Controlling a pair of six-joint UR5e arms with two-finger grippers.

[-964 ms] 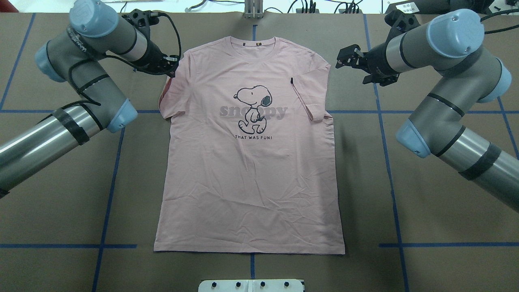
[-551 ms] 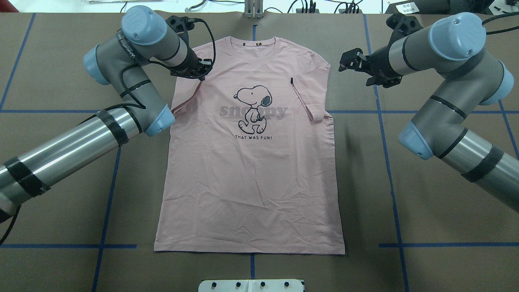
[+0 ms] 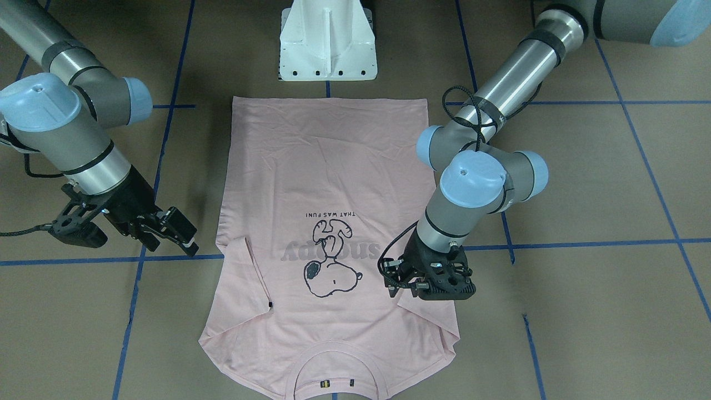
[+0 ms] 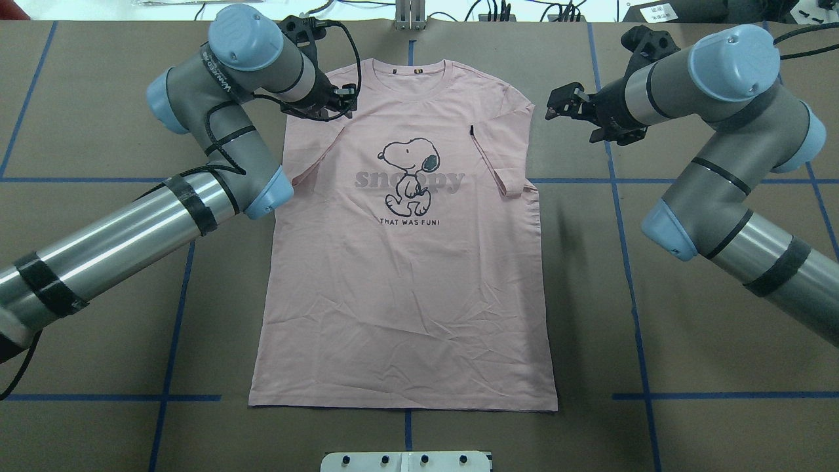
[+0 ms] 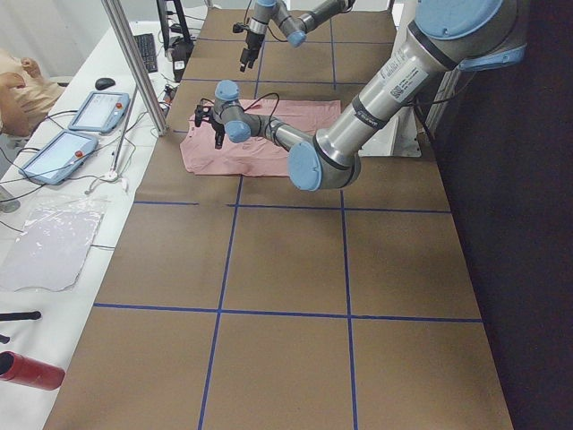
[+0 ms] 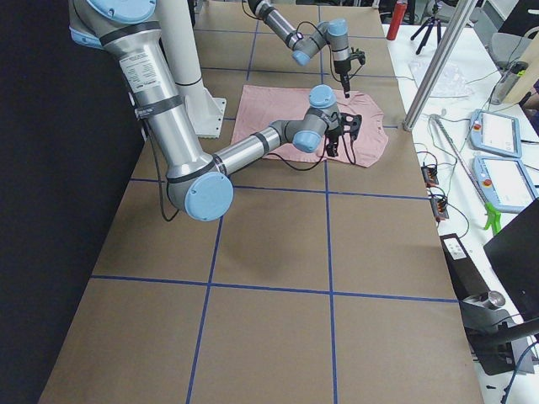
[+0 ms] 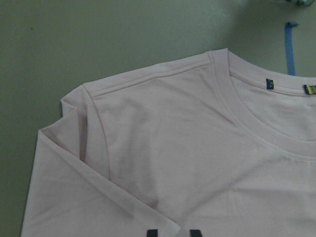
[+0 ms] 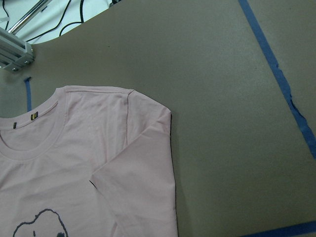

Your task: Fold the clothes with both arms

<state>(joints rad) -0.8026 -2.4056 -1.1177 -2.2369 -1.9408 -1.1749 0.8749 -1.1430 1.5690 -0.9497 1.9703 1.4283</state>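
Note:
The pale pink T-shirt (image 4: 406,295) lies flat on the table, print up, collar at the far edge. It also shows in the front view (image 3: 328,166). Both sleeves are folded inward onto the chest. My left gripper (image 4: 347,101) hovers low over the left shoulder, by the folded sleeve's end. In the left wrist view its fingertips (image 7: 153,232) stand apart over the flat sleeve, so my left gripper (image 7: 174,232) is open. My right gripper (image 4: 562,101) is open and empty, above bare table just off the right shoulder. It also shows in the front view (image 3: 180,233).
The white pedestal base (image 3: 328,44) stands at the shirt's hem side. Blue tape lines (image 4: 629,262) cross the brown table. An aluminium post (image 5: 134,63) and tablets (image 5: 98,112) stand on the side bench beyond the collar end.
My left arm swung right, from beside the shirt to over the left shoulder, and carried the left sleeve inward onto the chest. My right gripper barely moved.

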